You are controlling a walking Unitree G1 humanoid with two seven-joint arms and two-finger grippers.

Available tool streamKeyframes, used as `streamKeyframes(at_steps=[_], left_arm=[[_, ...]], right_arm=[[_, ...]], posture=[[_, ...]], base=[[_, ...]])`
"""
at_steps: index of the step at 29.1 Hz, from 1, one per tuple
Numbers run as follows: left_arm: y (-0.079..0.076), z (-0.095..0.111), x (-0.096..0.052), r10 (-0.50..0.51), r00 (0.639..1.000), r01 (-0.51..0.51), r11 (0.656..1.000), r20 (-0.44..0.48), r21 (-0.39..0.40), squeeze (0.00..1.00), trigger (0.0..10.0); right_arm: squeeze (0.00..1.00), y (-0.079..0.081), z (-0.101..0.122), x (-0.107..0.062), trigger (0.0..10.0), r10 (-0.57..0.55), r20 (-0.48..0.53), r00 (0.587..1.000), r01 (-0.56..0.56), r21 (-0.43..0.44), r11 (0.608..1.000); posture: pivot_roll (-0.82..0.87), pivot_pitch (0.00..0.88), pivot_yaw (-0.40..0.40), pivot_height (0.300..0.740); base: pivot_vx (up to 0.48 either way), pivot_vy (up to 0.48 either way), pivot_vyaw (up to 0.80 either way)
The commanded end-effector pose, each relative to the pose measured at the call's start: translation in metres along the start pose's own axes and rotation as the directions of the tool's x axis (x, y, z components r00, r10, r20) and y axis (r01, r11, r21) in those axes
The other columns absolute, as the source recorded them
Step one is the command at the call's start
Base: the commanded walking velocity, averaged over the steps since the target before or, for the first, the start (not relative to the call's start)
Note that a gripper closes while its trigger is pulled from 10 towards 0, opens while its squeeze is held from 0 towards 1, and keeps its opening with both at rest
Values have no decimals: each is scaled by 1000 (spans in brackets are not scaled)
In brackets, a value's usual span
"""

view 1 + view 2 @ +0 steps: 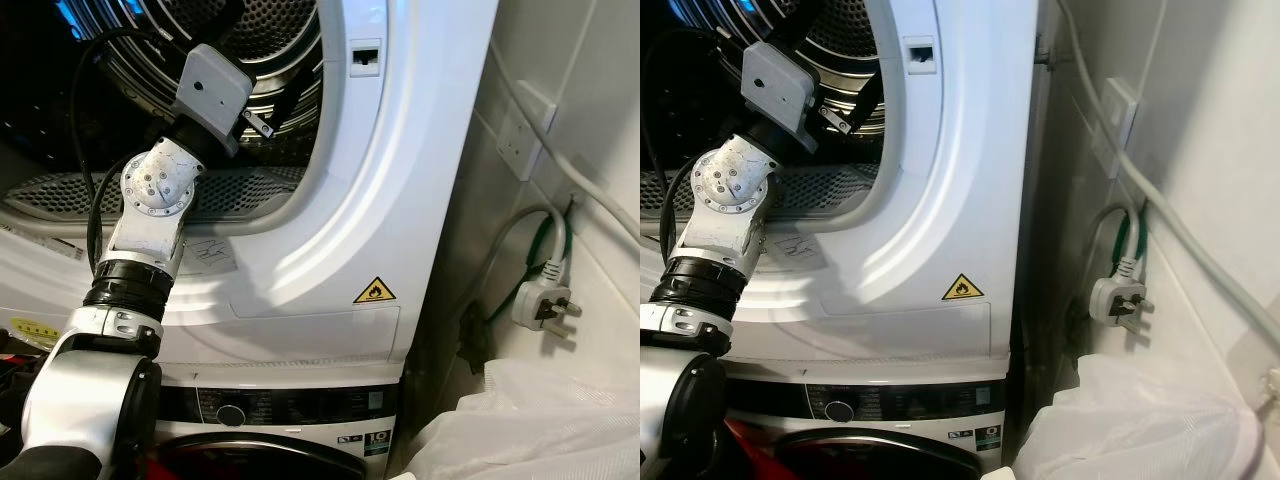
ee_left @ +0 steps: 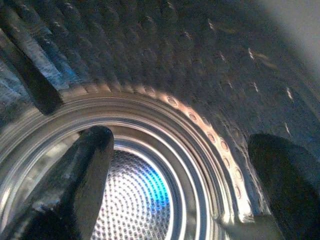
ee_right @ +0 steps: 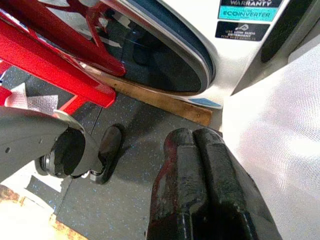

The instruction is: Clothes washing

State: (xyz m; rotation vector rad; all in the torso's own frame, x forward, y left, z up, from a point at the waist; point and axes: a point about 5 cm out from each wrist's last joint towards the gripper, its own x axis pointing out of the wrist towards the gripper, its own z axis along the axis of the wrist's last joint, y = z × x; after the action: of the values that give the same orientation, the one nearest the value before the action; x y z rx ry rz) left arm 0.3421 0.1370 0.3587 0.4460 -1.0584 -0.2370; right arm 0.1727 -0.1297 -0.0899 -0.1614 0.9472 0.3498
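Two stacked machines; upper drum (image 1: pixel 270 60) lying straight ahead of left gripper (image 2: pixel 175 165), axis running deep toward perforated back wall, no clothes visible inside. Reaching left arm through door opening, fingers (image 2: pixel 75 175) spread apart, pinching nothing, drum wall curving around, open room on every side and forward. Hanging right gripper (image 3: pixel 200 185) low over floor beside lower washer door (image 3: pixel 160 55), fingers pressed together, empty. Judging left arm nearer. Skirting plug (image 1: pixel 545 300) and white bag (image 1: pixel 540 420) at right.

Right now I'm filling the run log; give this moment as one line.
left gripper: open, inside dryer drum | right gripper: shut, idle near floor | clothes: none visible
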Motion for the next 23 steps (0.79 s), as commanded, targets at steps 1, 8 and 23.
streamKeyframes(at_steps=[1,8,23], left_arm=[[11,14,-8,89,996,-90,995,20,51,0,10000],[30,49,-47,283,959,-273,925,0,263,0,10000],[31,29,-136,306,871,-210,939,-385,273,0,10000]], right_arm=[[0,3,1,0,10000,3,11,1000,-3,11,1000],[0,1,0,0,10000,2,16,1000,-3,12,1000],[0,-1,-1,-1,10000,4,16,1000,-4,3,1000]], posture=[[47,0,107,740],[72,0,93,740],[101,0,72,740]], base=[[0,0,0],[0,0,0],[0,0,0]])
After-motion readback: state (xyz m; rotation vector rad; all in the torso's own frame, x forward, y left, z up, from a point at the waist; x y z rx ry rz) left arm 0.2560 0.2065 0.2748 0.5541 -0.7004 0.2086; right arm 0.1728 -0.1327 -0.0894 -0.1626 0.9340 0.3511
